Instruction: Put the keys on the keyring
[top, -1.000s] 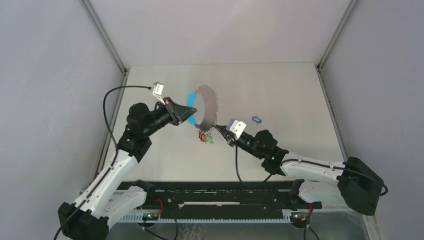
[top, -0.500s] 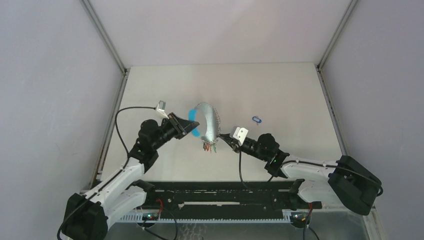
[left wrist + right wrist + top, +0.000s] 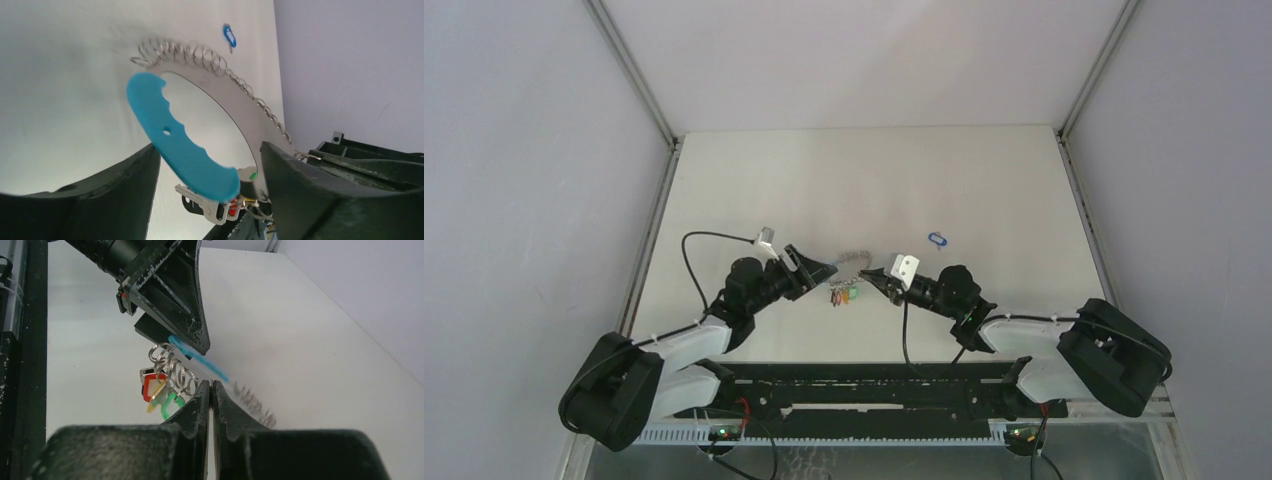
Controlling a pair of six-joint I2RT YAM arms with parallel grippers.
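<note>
The keyring (image 3: 852, 262) hangs low over the table between my two grippers. It is a flat metal hoop (image 3: 225, 95) edged with several small rings, with a cyan grip piece (image 3: 170, 135) on one side. Red, yellow and green tags (image 3: 160, 390) and a silver key (image 3: 210, 205) dangle below it. My left gripper (image 3: 816, 270) is open, its jaws wide on either side of the cyan piece without pinching it. My right gripper (image 3: 871, 273) is shut on the hoop's rim (image 3: 211, 386). The blue-headed key (image 3: 937, 239) lies alone on the table, to the right and farther back.
The white table (image 3: 984, 180) is bounded by metal frame posts and grey walls on both sides. A black rail (image 3: 854, 385) with cables runs along the near edge between the arm bases.
Both arms came down and toward the near edge. The keyring tipped from upright to nearly edge-on and low. My left gripper let go of the cyan piece and opened wide.
</note>
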